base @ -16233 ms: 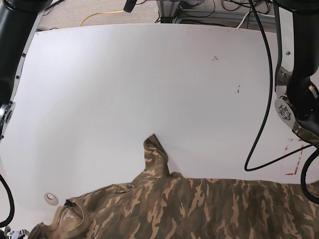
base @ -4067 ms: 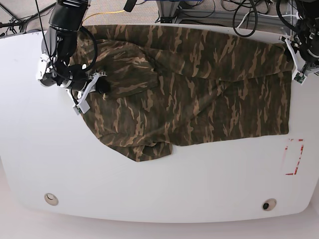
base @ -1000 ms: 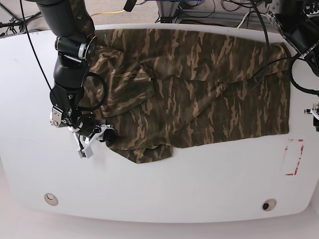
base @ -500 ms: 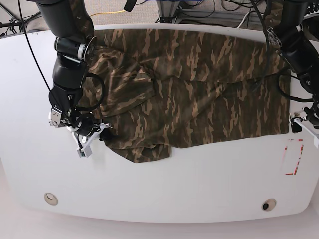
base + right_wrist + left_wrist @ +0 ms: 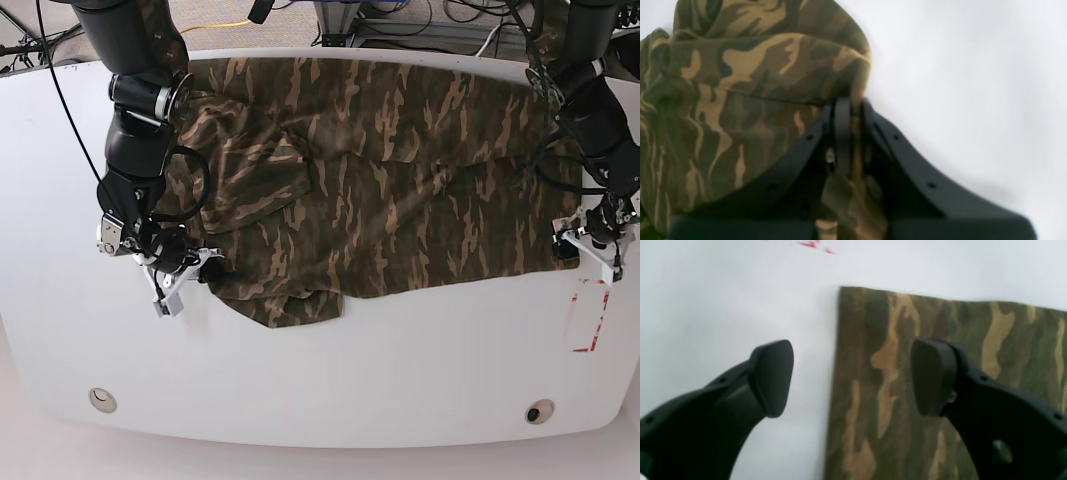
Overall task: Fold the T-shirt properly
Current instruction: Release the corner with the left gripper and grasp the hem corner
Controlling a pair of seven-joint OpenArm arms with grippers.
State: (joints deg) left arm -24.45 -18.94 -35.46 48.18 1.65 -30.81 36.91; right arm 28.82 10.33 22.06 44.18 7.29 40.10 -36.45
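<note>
The camouflage T-shirt lies spread across the far half of the white table, with a bunched fold at its lower left. My right gripper is at the shirt's left edge. The right wrist view shows that gripper shut on a raised fold of the T-shirt. My left gripper is at the shirt's lower right corner. In the left wrist view it stands open, one finger over bare table and the other over the T-shirt, whose straight edge runs between them.
A red marked rectangle lies on the table just in front of the left gripper, and red marks show in the left wrist view. Two round holes sit near the front edge. Cables hang behind the table.
The left arm has come in from the table's right edge to the shirt's lower right corner, and its jaws have opened. The right gripper has closed on the shirt's left edge.
</note>
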